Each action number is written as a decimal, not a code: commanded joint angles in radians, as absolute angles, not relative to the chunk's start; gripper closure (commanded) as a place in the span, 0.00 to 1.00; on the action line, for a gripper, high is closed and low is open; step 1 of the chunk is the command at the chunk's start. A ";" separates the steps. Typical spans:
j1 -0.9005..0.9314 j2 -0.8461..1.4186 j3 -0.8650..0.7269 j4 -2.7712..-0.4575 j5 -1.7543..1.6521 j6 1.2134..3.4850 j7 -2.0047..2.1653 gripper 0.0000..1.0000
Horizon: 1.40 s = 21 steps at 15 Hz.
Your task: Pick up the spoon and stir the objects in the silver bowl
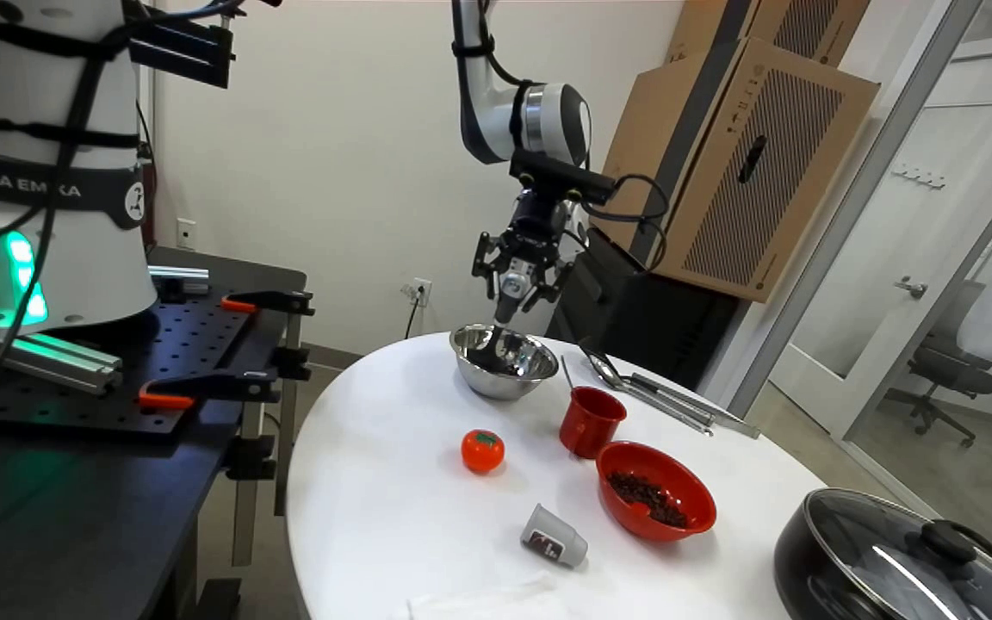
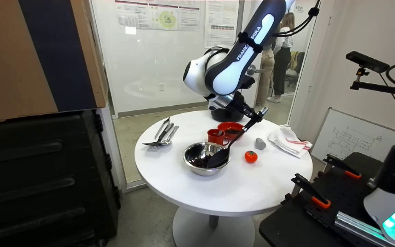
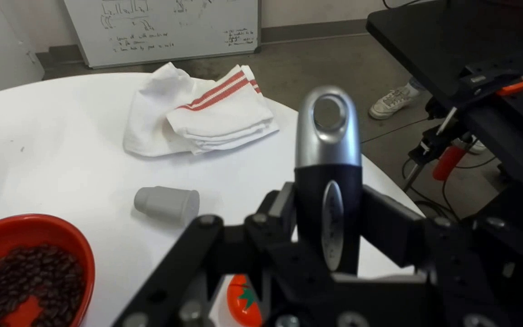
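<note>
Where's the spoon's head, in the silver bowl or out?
In: both exterior views show the spoon's head inside the silver bowl. Whether it touches the bottom, I can't tell.

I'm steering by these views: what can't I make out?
In an exterior view: what the spoon head covers in the silver bowl.
Wrist view: part of the tomato, behind the gripper.
Wrist view: red bowl, cut by left and bottom edges.
In an exterior view: the grey object's label, too small.
</note>
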State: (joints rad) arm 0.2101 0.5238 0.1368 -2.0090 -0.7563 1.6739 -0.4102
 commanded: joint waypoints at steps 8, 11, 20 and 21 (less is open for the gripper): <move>0.246 0.602 0.142 -1.944 -0.915 1.551 -0.286 0.90; 0.255 0.613 0.147 -1.933 -0.949 1.539 -0.253 0.90; 0.303 0.614 0.188 -1.948 -0.982 1.556 -0.143 0.90; 0.310 0.616 0.188 -1.947 -0.993 1.555 -0.122 0.90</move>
